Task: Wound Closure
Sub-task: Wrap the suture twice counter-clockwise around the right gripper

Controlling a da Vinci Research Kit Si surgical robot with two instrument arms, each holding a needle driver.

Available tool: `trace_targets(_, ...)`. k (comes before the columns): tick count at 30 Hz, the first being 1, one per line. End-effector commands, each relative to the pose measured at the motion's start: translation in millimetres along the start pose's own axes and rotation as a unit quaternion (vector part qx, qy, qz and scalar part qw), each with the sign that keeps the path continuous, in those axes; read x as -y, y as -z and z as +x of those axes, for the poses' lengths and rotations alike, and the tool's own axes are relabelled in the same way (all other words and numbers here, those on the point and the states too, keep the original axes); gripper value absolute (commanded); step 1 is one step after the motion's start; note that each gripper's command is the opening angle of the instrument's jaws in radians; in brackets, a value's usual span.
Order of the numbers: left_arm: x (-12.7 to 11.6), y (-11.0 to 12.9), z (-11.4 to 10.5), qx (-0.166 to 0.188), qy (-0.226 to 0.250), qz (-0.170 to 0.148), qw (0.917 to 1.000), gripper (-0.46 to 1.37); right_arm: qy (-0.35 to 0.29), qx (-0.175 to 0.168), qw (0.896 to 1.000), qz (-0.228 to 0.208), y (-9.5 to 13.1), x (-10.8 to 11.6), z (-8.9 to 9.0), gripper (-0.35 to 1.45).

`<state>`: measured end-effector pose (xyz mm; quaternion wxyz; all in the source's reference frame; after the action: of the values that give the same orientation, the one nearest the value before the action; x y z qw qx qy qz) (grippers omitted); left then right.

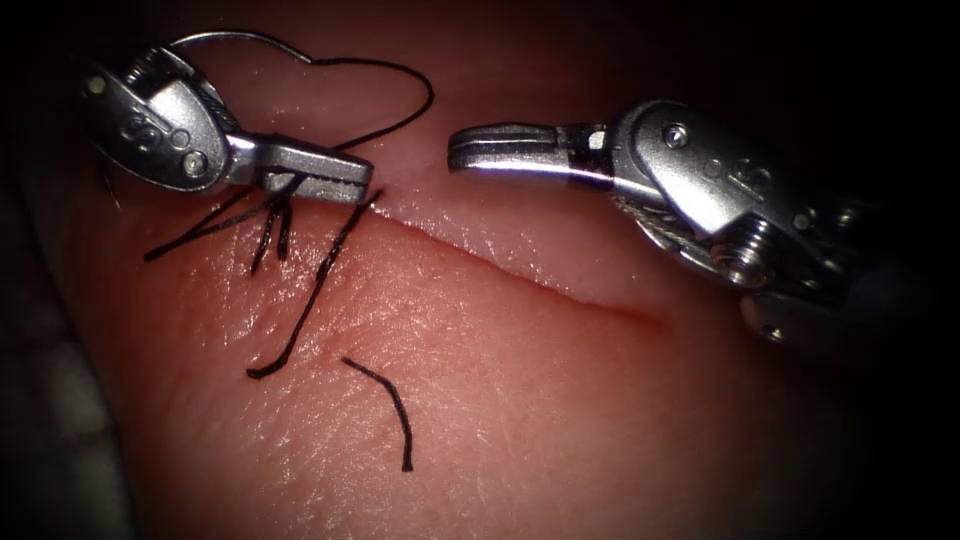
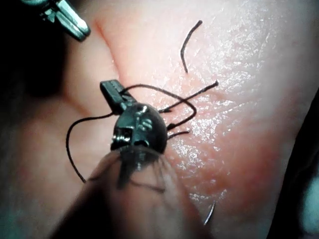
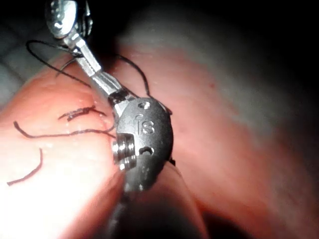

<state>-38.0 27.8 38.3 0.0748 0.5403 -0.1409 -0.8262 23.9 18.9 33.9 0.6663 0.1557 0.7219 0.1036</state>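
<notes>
The cut (image 1: 520, 275) runs slantwise across the tissue (image 1: 560, 420). At its left end my left tool (image 1: 362, 187) has its jaws shut on the black thread (image 1: 420, 95), with short strands hanging below them onto a knot. From there the thread loops up and back to the curved needle (image 1: 235, 38), which lies free above the left tool's wrist, outside the tissue. My right tool (image 1: 455, 150) hovers shut over the middle of the cut and holds nothing. The left wrist view shows the left tool (image 2: 110, 91) among the thread loops. The right tool (image 3: 82, 50) points toward the left tool.
A long thread tail (image 1: 310, 295) trails from the cut's left end across the near tissue. A loose cut piece of thread (image 1: 385, 400) lies close by, also seen as the loose piece (image 2: 185, 45). The right tool's wrist (image 1: 720, 200) sits over the right end of the cut.
</notes>
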Motion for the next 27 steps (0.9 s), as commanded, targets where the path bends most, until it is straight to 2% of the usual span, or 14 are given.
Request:
trace_targets(1, 0.6, 0.0, -0.1, 0.0, -0.001, 0.002, 1.0, -0.35, 0.004, 0.001, 1.0, 0.0, -0.4, 0.1, -0.5, -0.35)
trace_targets(11, 4.8, 0.2, -0.7, 0.005, -0.009, 0.029, 0.9995, -0.35, -0.001, 0.004, 1.0, 0.0, -2.9, 1.5, -3.6, -0.35)
trace_targets(17, 5.9, 0.4, -0.6, 0.007, -0.001, 0.049, 0.9988, -0.35, -0.005, 0.004, 1.0, -0.001, -4.9, 1.8, -5.7, -0.35)
trace_targets(22, 6.2, 0.4, -0.6, 0.03, 0.001, 0.071, 0.997, -0.35, -0.004, 0.007, 1.0, -0.003, -7.3, 2.1, -7.8, -0.35)
trace_targets(27, 6.1, 0.6, -0.5, 0.065, 0.018, 0.078, 0.9946, -0.35, -0.012, 0.006, 1.0, -0.013, -10.1, 1.8, -9.1, -0.35)
